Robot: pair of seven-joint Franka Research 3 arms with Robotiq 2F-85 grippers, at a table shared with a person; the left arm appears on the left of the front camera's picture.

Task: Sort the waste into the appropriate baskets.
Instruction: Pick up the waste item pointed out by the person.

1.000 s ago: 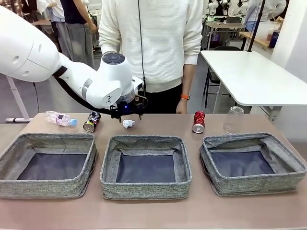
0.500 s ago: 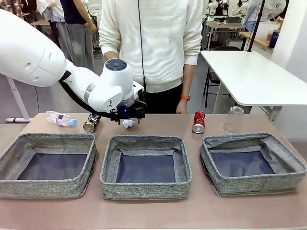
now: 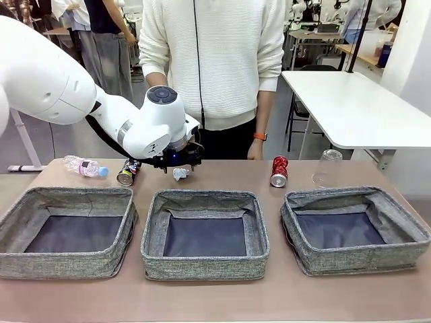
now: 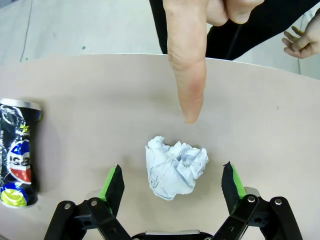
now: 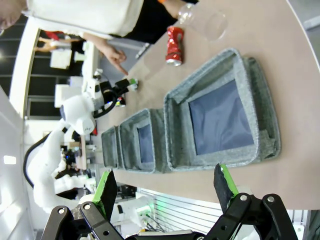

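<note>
A crumpled white paper wad (image 4: 176, 168) (image 3: 180, 173) lies on the table behind the middle basket (image 3: 205, 234). My left gripper (image 4: 172, 182) (image 3: 176, 160) hangs open over the wad, its fingers on either side without touching it. The person's finger (image 4: 189, 75) points down at the wad. A crushed dark can (image 3: 128, 171) (image 4: 18, 160) and a clear bottle with blue cap (image 3: 84, 166) lie at the back left. A red can (image 3: 279, 171) (image 5: 174, 46) lies and a clear cup (image 3: 327, 168) (image 5: 204, 21) stands at the back right. My right gripper (image 5: 165, 187) is open in the air, holding nothing.
Three grey fabric baskets stand in a row near the front: left basket (image 3: 67, 232), the middle one, and right basket (image 3: 353, 229) (image 5: 220, 120). The person stands at the far edge of the table. A white table (image 3: 357, 108) is behind on the right.
My left arm has come lower and slightly left, bringing its open gripper down around the paper wad. The waste and baskets have not moved.
</note>
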